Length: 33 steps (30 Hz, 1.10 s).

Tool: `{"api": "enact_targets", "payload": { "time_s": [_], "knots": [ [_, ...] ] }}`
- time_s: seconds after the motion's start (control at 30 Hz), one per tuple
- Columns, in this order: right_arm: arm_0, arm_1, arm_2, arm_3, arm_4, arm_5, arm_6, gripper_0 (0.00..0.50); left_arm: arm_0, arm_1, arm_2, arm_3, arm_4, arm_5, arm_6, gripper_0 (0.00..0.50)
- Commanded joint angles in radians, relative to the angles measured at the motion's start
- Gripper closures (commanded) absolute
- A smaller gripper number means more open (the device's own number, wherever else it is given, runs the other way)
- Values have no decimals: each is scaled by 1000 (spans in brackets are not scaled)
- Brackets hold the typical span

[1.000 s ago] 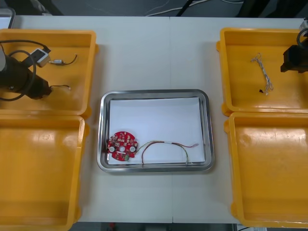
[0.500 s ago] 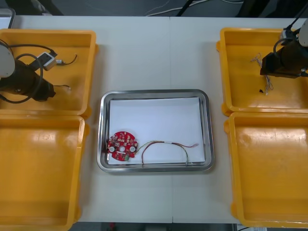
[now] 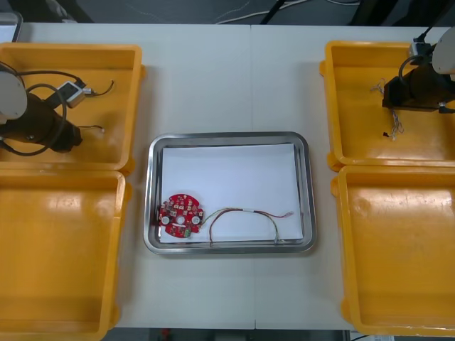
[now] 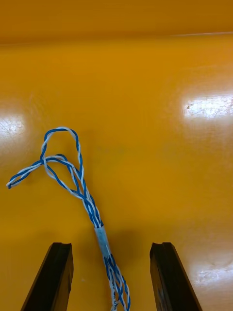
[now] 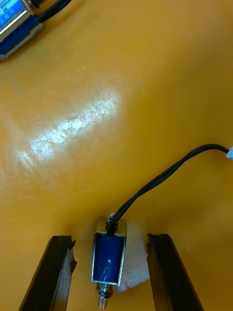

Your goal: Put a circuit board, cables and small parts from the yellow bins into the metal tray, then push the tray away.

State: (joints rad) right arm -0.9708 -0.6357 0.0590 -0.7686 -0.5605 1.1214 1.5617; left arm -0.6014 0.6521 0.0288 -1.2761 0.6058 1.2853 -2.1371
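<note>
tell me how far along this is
Done: circuit board and one cable lie in the tray. In hand: left gripper, open in the far left bin, straddles a small metal part; right gripper, open in the far right bin, straddles the blue and white cable. Left: grip, carry both over, push the tray away.

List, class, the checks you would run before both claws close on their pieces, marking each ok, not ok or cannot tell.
1. Left claw open, straddling the small metal part: ok.
2. Right claw open, blue and white cable between its fingers: ok.
3. Claws low enough to grip: cannot tell.
4. Circuit board already in the metal tray: ok.
5. Bare white room left in the tray: ok.
</note>
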Motion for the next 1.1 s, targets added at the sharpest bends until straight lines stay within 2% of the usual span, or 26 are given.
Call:
{"api": "enact_targets", "payload": {
  "time_s": [0.03, 0.1, 0.17, 0.23, 0.43, 0.6, 0.73, 0.77, 0.8, 0.83, 0.87, 0.9, 1.1],
  "knots": [
    [-52, 8, 25, -5, 10, -26, 26, 38, -37, 27, -21, 0, -14, -14, -15, 158],
    [-52, 10, 31, 3, 8, -37, 24, 37, -37, 23, -21, 0, -15, -14, -15, 243],
    [-52, 13, 31, 26, 4, -66, 27, 38, -37, 18, -21, 3, -18, -15, -12, 402],
    [-51, 17, 33, 40, 4, -88, 32, 37, -37, 18, -21, 3, -21, -15, -9, 500],
    [-52, 28, 33, 41, 10, -89, 27, 37, -37, 18, -12, 0, -11, -4, -1, 500],
    [-51, 34, 35, 46, 10, -92, 26, 45, -40, 18, 34, -66, -17, 97, 14, 500],
    [-49, 36, 35, 49, 11, -89, 32, 162, -50, 26, 76, -146, -20, 223, 55, 500],
    [-49, 36, 33, 55, 11, -89, 32, 246, -55, 29, 83, -178, -20, 262, 74, 500],
    [-49, 36, 35, 60, 11, -89, 32, 361, -58, 34, 88, -210, -21, 304, 98, 500],
    [-51, 36, 33, 61, 11, -92, 32, 404, -60, 35, 89, -224, -23, 322, 114, 500],
    [-49, 36, 35, 63, 11, -92, 32, 470, -61, 40, 91, -256, -24, 362, 143, 500],
    [-49, 36, 35, 63, 11, -92, 32, 500, -64, 44, 92, -284, -24, 397, 167, 500],
    [-49, 36, 35, 61, 16, -92, 41, 500, -103, 60, 95, -404, 0, 578, 325, 500]
  ]
}}
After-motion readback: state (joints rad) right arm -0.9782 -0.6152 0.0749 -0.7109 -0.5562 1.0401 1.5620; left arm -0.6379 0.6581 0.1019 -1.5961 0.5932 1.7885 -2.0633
